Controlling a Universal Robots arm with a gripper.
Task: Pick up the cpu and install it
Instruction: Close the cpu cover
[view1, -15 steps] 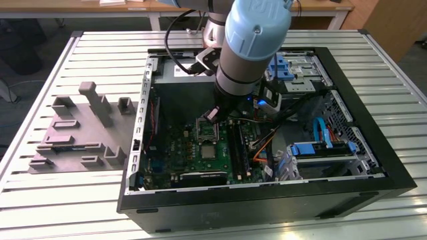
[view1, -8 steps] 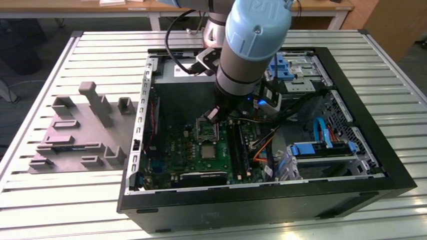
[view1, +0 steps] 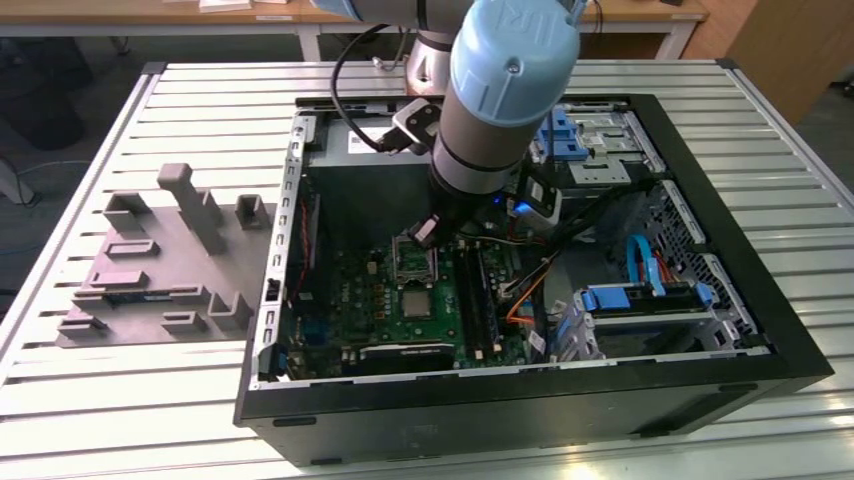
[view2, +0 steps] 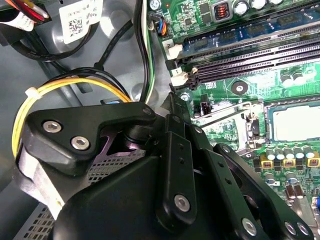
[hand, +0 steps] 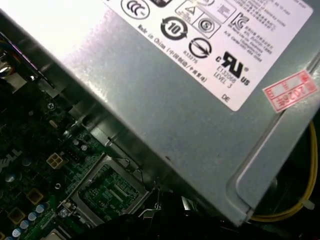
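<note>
Your tool (view1: 430, 234) hangs low inside the open computer case (view1: 747, 335), over the motherboard (view1: 380, 315) and close to the socket's raised metal frame (view1: 414, 262). The tool's black linkage crowds the second wrist view, but it is closed and carries nothing.

What looks like the cpu (view2: 296, 123) lies flat as a pale silver square in the socket, just beside the tool and not under it. In the exterior view it sits on the board just past the raised frame (view1: 419, 300).

The risks, as I judge them, come from crowding. The power supply (hand: 165, 100) stands right against the wrist, and yellow cables (view2: 65, 87) loop beside the linkage, so a sideways move could snag a wire or scrape the housing. A descent off-centre could press on the frame or the socket contacts and bend them. The memory slots (view2: 250, 55) are near too. If the chip is not seated square, any push could tilt it.
</note>
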